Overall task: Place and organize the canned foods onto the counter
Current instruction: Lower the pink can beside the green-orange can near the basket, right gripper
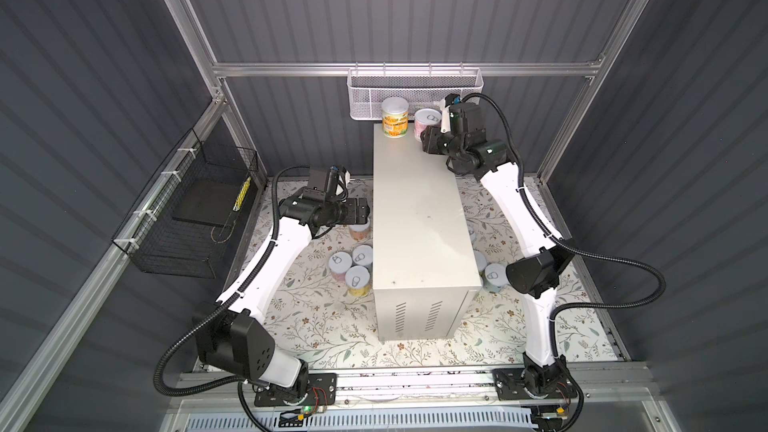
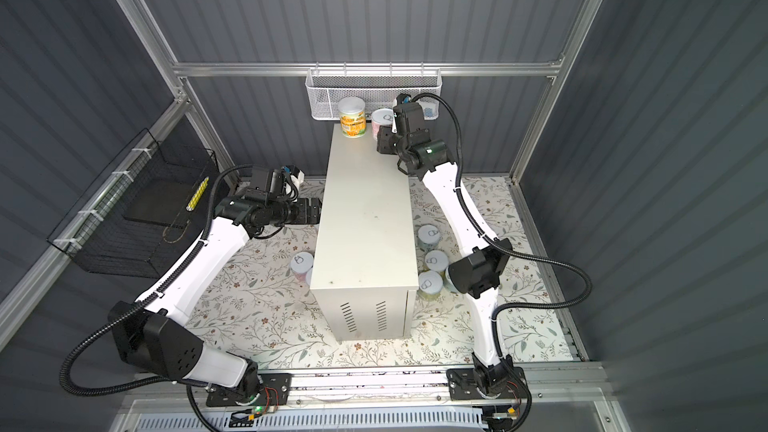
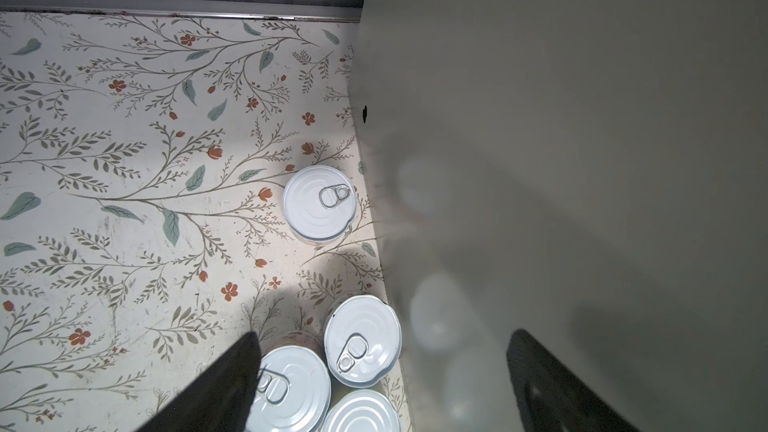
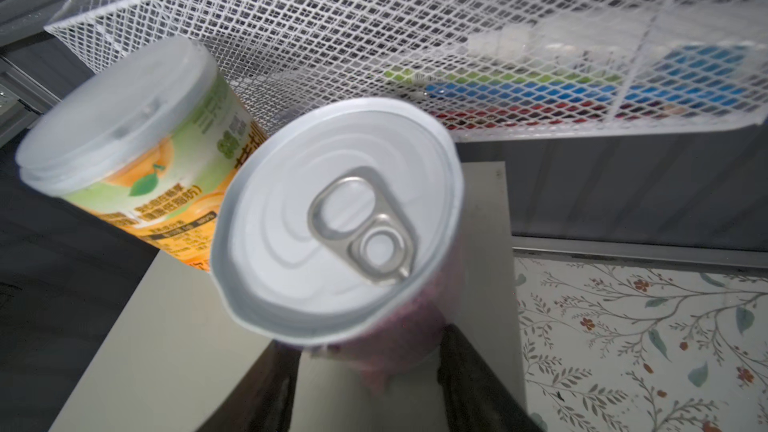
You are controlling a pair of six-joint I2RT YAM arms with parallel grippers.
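My right gripper (image 1: 424,137) (image 4: 368,351) is part open around a pink can (image 1: 427,120) (image 4: 332,218) at the far right corner of the off-white counter (image 1: 419,218) (image 2: 365,218). The can stands close beside a yellow-orange can (image 1: 395,118) (image 4: 137,151) on the counter top. My left gripper (image 1: 360,207) (image 3: 382,371) hangs open above the floor, against the counter's left side. Below it stand three cans (image 3: 362,340) in a cluster, with a lone can (image 3: 319,203) further back. More cans (image 2: 432,261) stand on the floor right of the counter.
A white mesh basket (image 1: 415,89) with coloured items hangs on the back rail just behind the counter's far end. A black wire basket (image 1: 187,218) hangs on the left wall. The floor is a floral mat (image 1: 324,326).
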